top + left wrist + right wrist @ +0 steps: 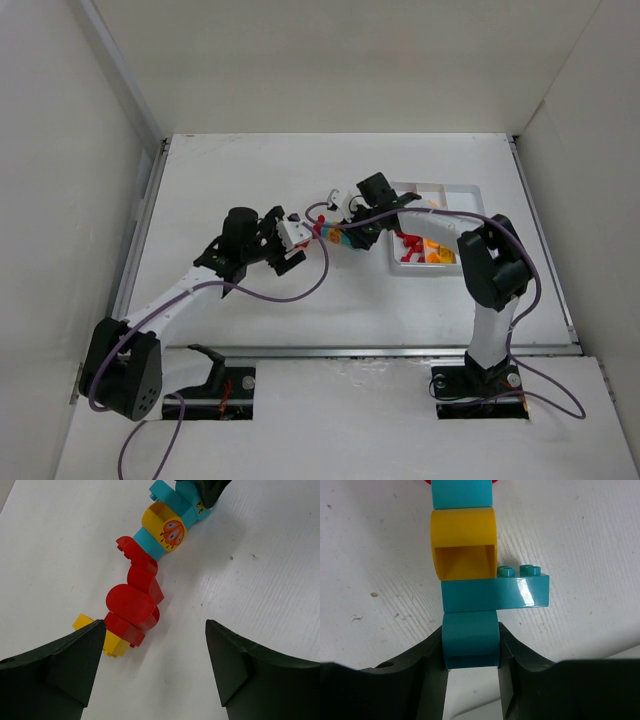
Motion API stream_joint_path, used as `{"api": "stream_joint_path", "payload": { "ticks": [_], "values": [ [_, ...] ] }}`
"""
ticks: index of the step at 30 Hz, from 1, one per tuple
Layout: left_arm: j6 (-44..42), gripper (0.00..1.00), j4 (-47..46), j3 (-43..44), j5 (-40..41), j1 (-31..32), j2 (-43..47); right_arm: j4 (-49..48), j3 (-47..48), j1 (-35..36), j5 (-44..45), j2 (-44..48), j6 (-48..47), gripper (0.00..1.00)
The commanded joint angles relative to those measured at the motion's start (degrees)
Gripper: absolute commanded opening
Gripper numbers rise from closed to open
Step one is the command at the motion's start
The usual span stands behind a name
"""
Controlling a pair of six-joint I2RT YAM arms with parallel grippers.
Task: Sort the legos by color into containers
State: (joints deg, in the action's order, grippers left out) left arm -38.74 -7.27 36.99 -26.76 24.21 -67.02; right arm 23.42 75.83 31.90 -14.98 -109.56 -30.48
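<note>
A joined row of legos (330, 236) lies on the table between my two grippers. In the left wrist view it runs from a yellow brick (112, 642) through red bricks (132, 600) to a yellow round piece (164, 527) and cyan bricks (170, 502). My left gripper (154, 625) is open at the red and yellow end, its left finger well above the yellow brick. My right gripper (471, 647) is shut on the cyan end brick (470, 632). The white tray (455, 195) holds red (408, 245) and orange legos (438, 255).
The tray stands just right of the row, beside the right arm's elbow (492, 262). White walls enclose the table on the left, back and right. A purple cable (300, 290) hangs from the left arm.
</note>
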Motion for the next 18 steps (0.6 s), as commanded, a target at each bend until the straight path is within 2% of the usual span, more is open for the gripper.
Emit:
{"api": "stream_joint_path", "payload": {
  "ticks": [1,4,7,8,13,18],
  "values": [
    [-4.0,0.78,-1.8,0.5,-4.5,-0.3,-0.3,1.0,3.4,0.4,-0.9,2.4,-1.9,0.00],
    [-8.6,0.84,0.1,2.6,-7.4,-0.3,-1.9,1.8,4.1,0.4,-4.0,4.0,-1.9,0.00],
    [-12.5,1.00,0.8,5.5,-10.0,-0.3,-4.2,1.8,4.1,0.4,-10.9,5.3,-1.9,0.00],
    [-13.2,1.00,0.8,6.2,-10.1,-0.3,-4.2,2.5,4.1,0.4,-14.3,5.3,-1.9,0.00],
    [-20.8,1.00,0.1,7.0,-10.7,0.9,-4.8,6.7,8.5,0.4,-19.6,5.3,-0.4,0.00],
    [-36.2,1.00,0.6,5.3,-9.7,3.9,-2.5,7.3,12.1,0.4,-24.3,5.8,3.1,0.00]
  ]
}}
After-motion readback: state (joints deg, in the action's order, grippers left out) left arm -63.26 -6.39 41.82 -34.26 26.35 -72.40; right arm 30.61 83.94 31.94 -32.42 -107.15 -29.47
